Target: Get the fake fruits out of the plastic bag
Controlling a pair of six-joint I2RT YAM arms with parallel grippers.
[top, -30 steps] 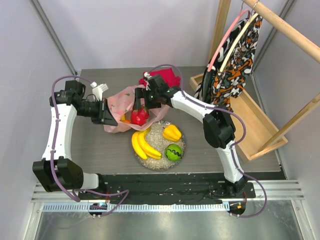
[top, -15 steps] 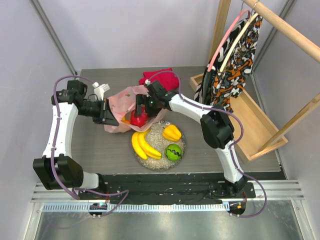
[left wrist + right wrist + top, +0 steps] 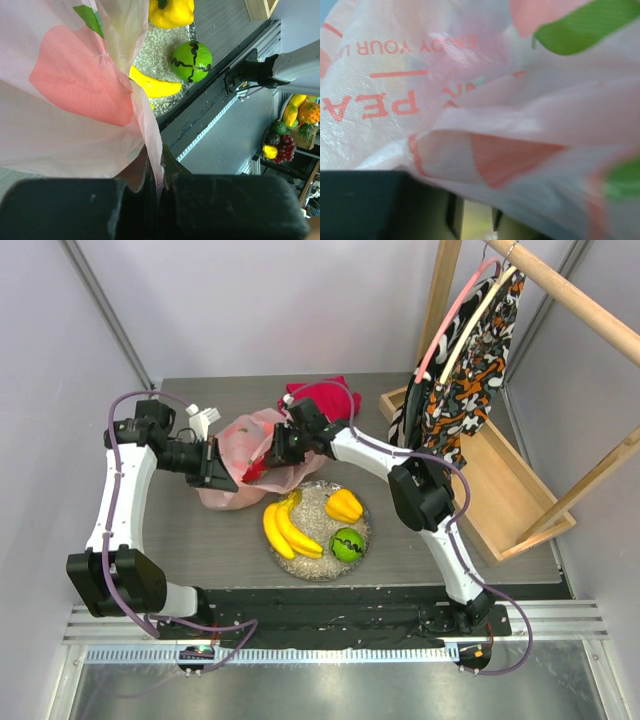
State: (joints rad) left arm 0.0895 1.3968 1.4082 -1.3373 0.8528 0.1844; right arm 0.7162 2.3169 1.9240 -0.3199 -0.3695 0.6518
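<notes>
Pink plastic bag (image 3: 75, 100) between left fingers (image 3: 65, 210)

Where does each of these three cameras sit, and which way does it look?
Top external: fixed above and behind, looking down on the table; both arms show, left gripper and right gripper at the plastic bag.
Left wrist: on the left arm, looking past its fingers pinching the bag toward the toy watermelon.
Right wrist: on the right arm, close against the bag; fingers at bottom.
Shared: the bag in all.
</notes>
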